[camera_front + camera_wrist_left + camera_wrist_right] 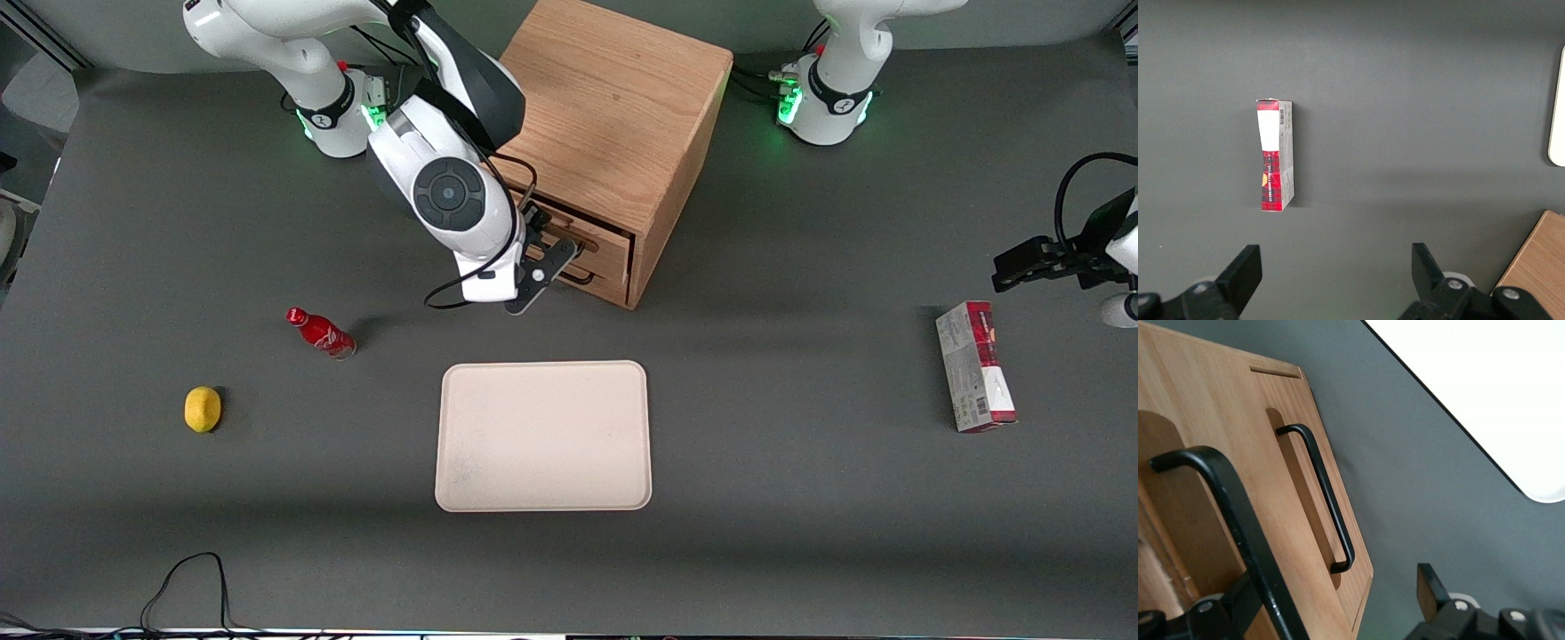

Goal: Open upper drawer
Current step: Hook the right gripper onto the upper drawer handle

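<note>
Oak cabinet (613, 116): rigid, heavy; stands farther from the camera than the tray (543, 436).
Upper drawer (591, 236): top of cabinet front; should slide stiffly.
Wire handle (1238, 533): thin, hard; hook mid-span.
Gripper (1331, 607): jaws spread, straddling handle.

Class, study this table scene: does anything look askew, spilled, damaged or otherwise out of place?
Only one small oddity. The cabinet sits turned at an angle to the table edge, but the red bottle stands upright near the lemon. Nothing looks spilled or damaged. The gripper is at the upper drawer handle.
</note>
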Action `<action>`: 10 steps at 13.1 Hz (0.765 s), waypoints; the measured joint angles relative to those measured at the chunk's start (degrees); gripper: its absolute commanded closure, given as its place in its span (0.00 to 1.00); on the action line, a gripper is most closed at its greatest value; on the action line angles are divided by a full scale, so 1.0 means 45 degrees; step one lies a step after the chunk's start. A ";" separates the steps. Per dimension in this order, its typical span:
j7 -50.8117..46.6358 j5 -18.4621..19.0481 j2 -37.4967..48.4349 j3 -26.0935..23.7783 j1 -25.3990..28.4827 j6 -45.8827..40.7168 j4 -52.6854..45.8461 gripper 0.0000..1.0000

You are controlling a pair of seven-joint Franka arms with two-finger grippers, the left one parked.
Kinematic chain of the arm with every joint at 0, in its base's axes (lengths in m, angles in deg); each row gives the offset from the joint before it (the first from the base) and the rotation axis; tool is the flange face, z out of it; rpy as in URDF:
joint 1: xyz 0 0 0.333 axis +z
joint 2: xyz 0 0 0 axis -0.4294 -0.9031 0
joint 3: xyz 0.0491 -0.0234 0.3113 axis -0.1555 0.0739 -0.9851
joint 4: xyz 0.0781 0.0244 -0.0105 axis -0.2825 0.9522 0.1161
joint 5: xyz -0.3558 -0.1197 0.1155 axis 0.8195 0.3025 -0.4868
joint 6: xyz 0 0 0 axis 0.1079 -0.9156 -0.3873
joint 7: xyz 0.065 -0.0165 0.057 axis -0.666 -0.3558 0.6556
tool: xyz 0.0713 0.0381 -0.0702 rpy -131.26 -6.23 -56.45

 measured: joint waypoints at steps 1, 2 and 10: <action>0.0156 -0.0001 -0.0016 0.0050 -0.0031 0.0014 0.0000 0.00; 0.0299 0.0000 -0.0022 0.0098 -0.0063 0.0023 -0.0001 0.00; 0.0919 0.0000 -0.0024 0.0192 -0.0472 0.0106 -0.0018 0.00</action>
